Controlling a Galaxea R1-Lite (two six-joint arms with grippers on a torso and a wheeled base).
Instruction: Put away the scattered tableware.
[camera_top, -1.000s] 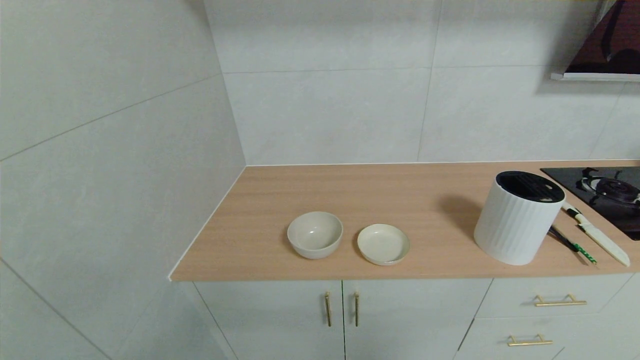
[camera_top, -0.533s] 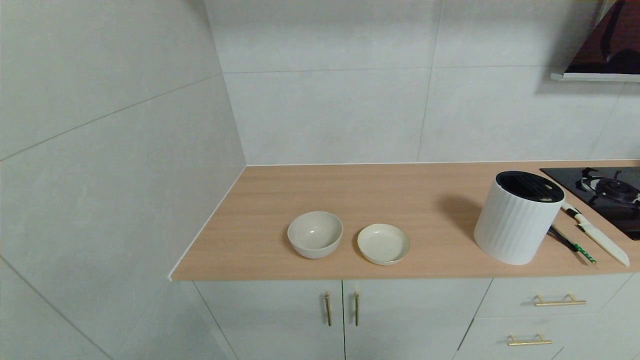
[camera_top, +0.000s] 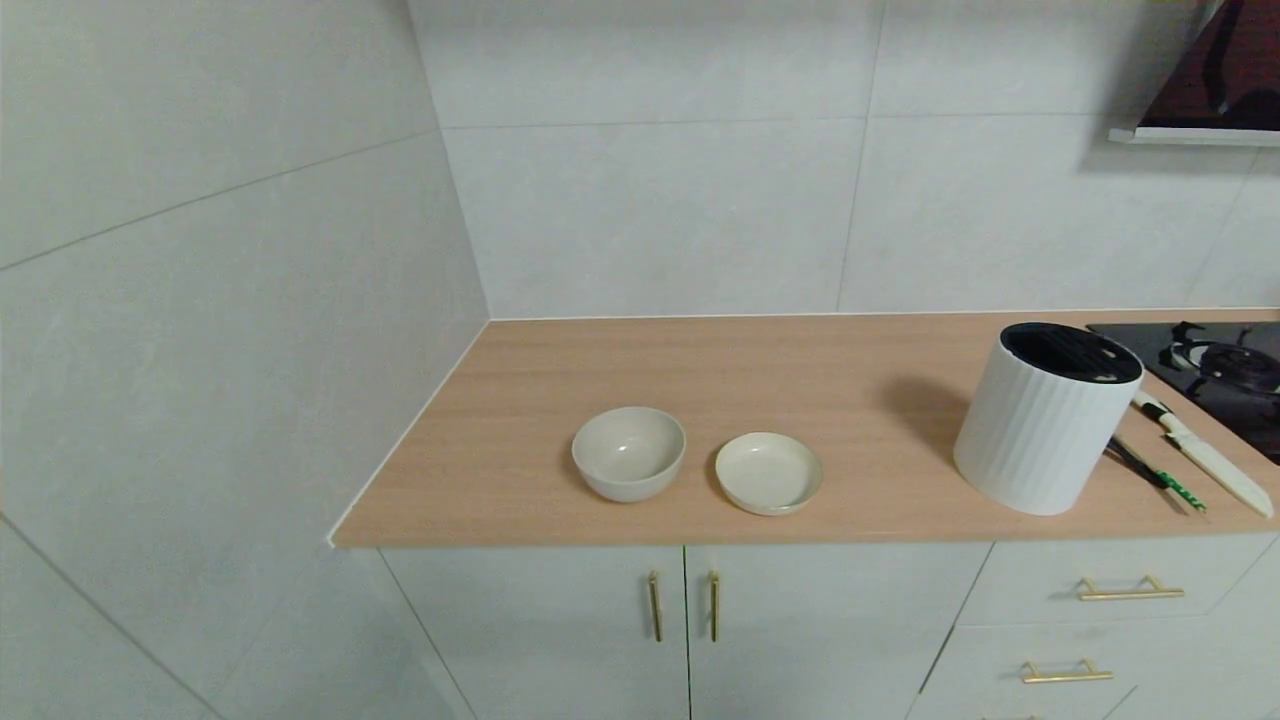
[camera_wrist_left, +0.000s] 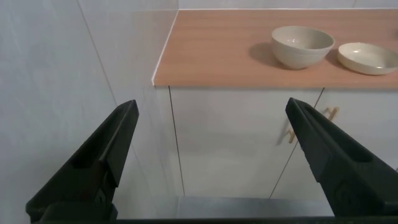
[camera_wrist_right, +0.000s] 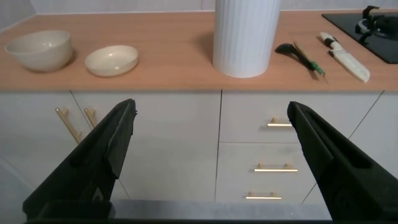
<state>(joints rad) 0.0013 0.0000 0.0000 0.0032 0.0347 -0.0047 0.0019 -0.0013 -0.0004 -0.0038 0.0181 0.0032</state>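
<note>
Left gripper (camera_wrist_left: 211, 165) hung low in front of the white cabinet (camera_top: 560, 640), its fingers spread wide with nothing between them. The right gripper (camera_wrist_right: 214, 165) sat likewise below counter level, equally splayed and empty. On the wooden countertop (camera_top: 700, 370) a cream bowl (camera_top: 628, 453) stood upright just beside a shallow cream dish (camera_top: 768, 472), the two near each other but apart, both close to the front edge. Well to their right stood a white ribbed utensil holder (camera_top: 1045, 425) with a black slotted top. Beyond it lay dark chopsticks (camera_top: 1160, 478) with green markings and a pale knife (camera_top: 1205, 455), next to the gas stove (camera_top: 1225, 365).
</note>
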